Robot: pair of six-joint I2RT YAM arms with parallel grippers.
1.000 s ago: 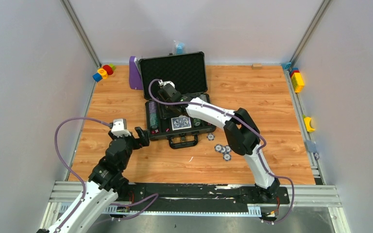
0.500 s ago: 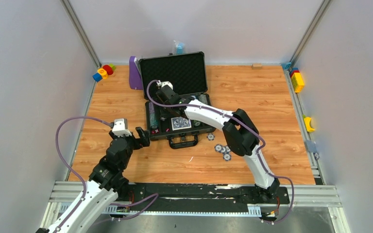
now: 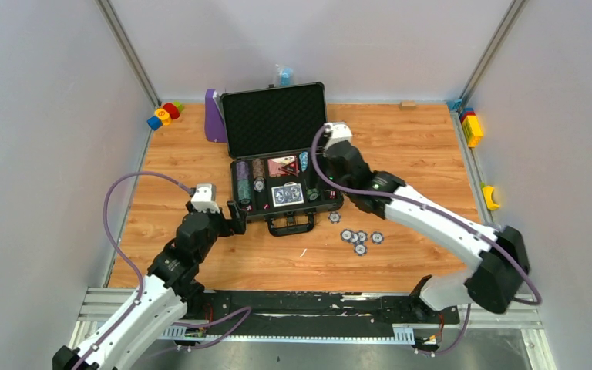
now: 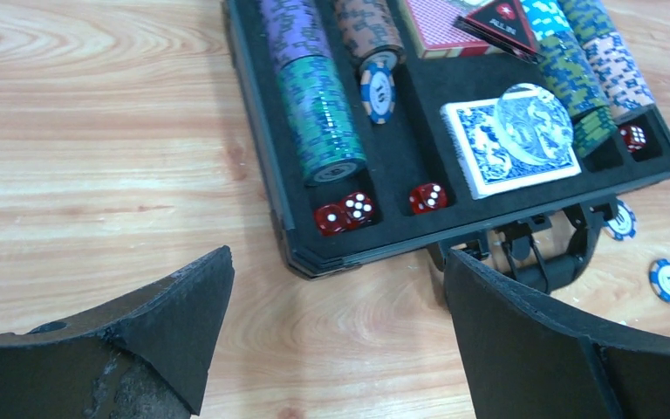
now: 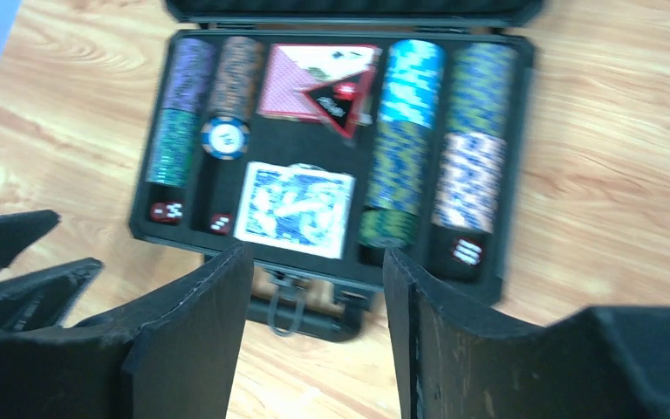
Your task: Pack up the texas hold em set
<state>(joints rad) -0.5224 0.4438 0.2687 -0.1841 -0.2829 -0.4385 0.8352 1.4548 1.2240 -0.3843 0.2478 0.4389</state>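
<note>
The dark briefcase lies open mid-table with its lid upright. Its foam tray holds rows of striped chips, a red deck, red dice and a blue deck with a round dealer button on it. One blue-white chip leans in a slot. Several loose chips lie on the wood right of the handle. My left gripper is open, low at the case's front-left corner. My right gripper hangs open and empty above the case's right end.
A purple stand stands left of the lid, with coloured toy blocks in the back-left corner. More blocks and a yellow piece line the right wall. A blue object sits behind the case.
My right arm has swung from over the left part of the tray out to the case's right side, uncovering the tray. My left gripper has edged closer to the case's front-left corner.
</note>
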